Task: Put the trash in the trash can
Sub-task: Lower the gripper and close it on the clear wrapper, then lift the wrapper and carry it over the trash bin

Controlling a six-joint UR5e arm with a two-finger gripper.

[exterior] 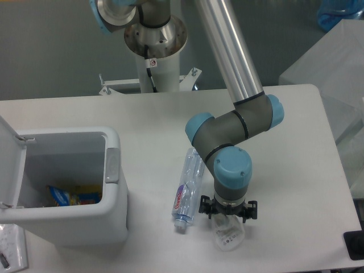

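A crushed clear plastic bottle [186,190] with a red-blue label lies on the white table, right of the trash can [116,187]. The can is a white bin with its lid swung open at the left and a grey tab on its right rim. A crumpled clear wrapper [228,234] with a white label lies near the table's front edge. My gripper [227,215] points straight down directly over the wrapper's upper end, covering that part. The fingers show on either side of the wrist, spread wide open.
Yellow and blue rubbish [71,196] lies at the bottom of the can. The arm's base post [154,51] stands at the table's back edge. A dark object [355,244] sits at the front right corner.
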